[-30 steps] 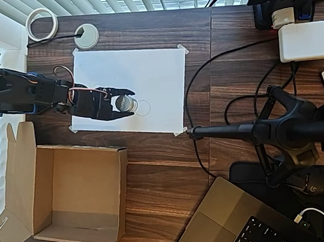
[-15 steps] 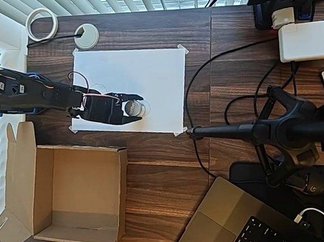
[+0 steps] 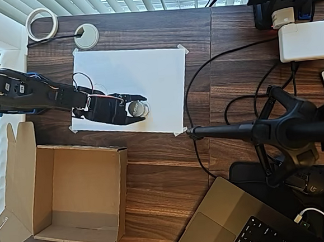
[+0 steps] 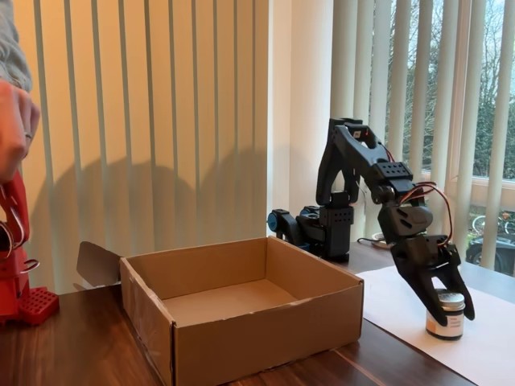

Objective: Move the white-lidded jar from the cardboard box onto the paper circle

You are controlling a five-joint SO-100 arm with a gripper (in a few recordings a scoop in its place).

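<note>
The placing step is nearly done: the gripper (image 3: 135, 108) clasps the white-lidded jar (image 3: 135, 107) between its fingers, resting on the paper circle (image 3: 143, 107) directly beneath, so release should come next.

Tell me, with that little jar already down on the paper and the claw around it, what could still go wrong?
1. The gripper fingers sit close on both sides of the white-lidded jar. If the arm lifts or swings before opening wide enough, a finger might drag or tip the jar.

2. The paper circle is barely jar-wide, and the jar covers most of it in the overhead view, so a small nudge could leave it off the mark.
</note>
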